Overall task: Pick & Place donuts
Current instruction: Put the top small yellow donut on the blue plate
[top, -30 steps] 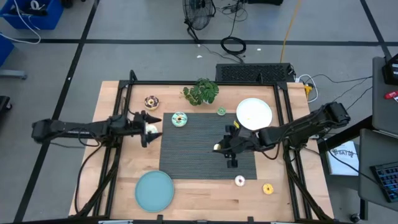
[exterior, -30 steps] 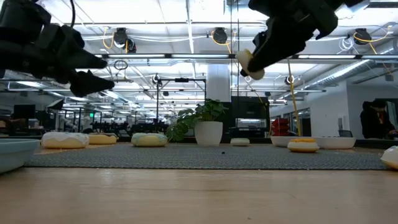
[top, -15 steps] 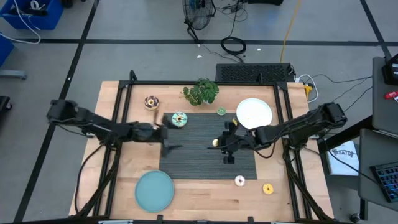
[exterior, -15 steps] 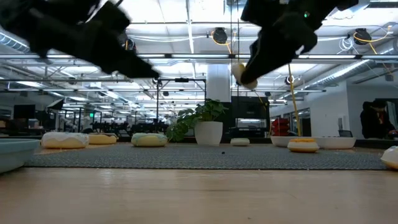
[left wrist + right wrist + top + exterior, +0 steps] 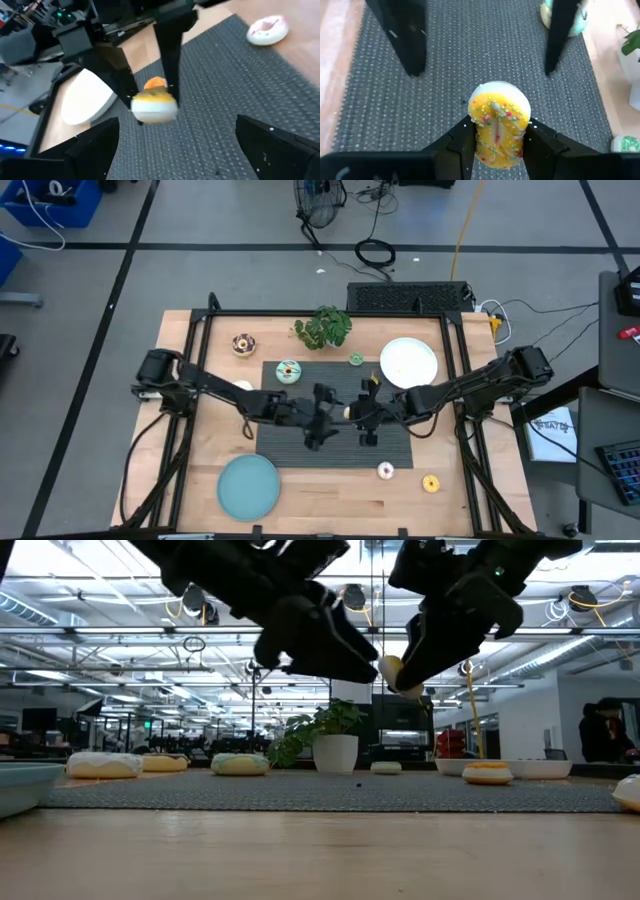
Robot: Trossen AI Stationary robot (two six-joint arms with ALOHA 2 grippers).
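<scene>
Since 1 sec before, left arm swung in from the mat's [image 5: 300, 445] left edge to over its centre. Left gripper [image 5: 322, 420] hung there w/ fingers spread wide, empty, facing the right gripper [image 5: 356, 414] just beside it. Right gripper was clamped on a yellow-iced donut [image 5: 498, 122], raised above the mat's middle. A teal-iced donut [image 5: 288, 372] lay at the mat's far left corner.

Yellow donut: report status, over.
Right tool shut on yellow donut, held above mat. Left tool open, facing it. Nothing between.
</scene>
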